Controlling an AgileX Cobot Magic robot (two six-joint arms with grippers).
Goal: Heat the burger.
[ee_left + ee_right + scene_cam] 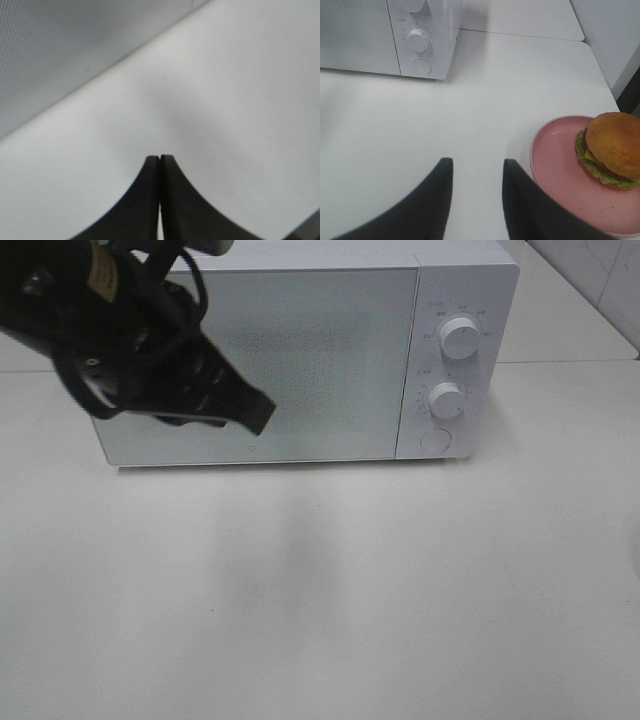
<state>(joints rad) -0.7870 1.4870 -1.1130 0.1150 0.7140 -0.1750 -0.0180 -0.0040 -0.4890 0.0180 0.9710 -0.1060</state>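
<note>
The burger (611, 149), with tan bun, green lettuce and dark filling, sits on a round pink plate (560, 175) in the right wrist view. My right gripper (477, 167) hovers open over the white table just beside the plate, nothing between its fingers. The white microwave (300, 360) stands at the back with its door closed. My left gripper (262, 415) hangs in front of the door's upper left part. In the left wrist view its fingers (160, 159) are pressed together, shut on nothing. The burger and plate are out of the exterior view.
The microwave has two white knobs (458, 337) (446, 400) and a round button (435, 439) on its right panel. The white table (320, 590) stretches in front of it. A table edge and dark gap (627, 90) lie beyond the plate.
</note>
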